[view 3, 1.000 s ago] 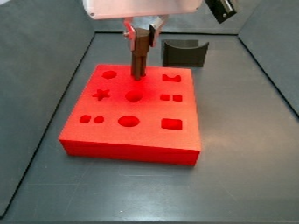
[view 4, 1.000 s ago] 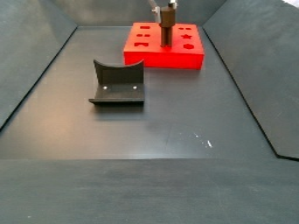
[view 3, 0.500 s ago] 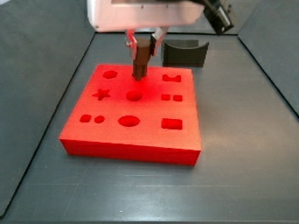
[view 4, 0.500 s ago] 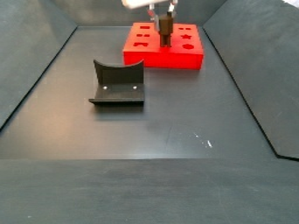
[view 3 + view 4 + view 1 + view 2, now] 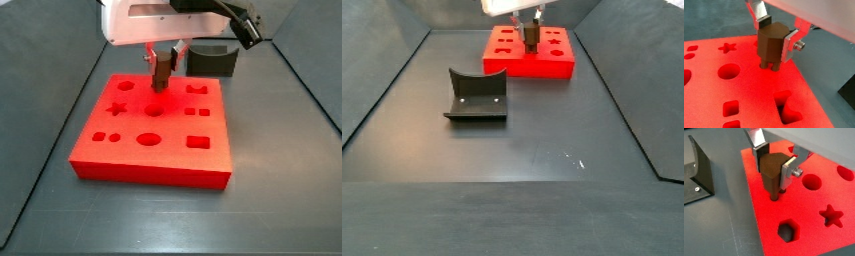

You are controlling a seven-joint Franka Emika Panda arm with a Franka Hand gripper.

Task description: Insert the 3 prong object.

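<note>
Stiff, light and likely smooth-sided, the 3 prong object point(image 5: 771, 47) stands upright, prongs touching the red block point(image 5: 744, 100) near the tabletop's far edge, the gripper point(image 5: 775, 36) fingers clamped across its upper flats.

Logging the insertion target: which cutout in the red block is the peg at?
The small cutout under the peg held by the gripper, between the hexagonal hole and the block's notched cutout.

Tool point(image 5: 776, 39) pointing straight down, fingers point(image 5: 789, 170) closed on brown peg point(image 5: 771, 46), arm overhead.
</note>
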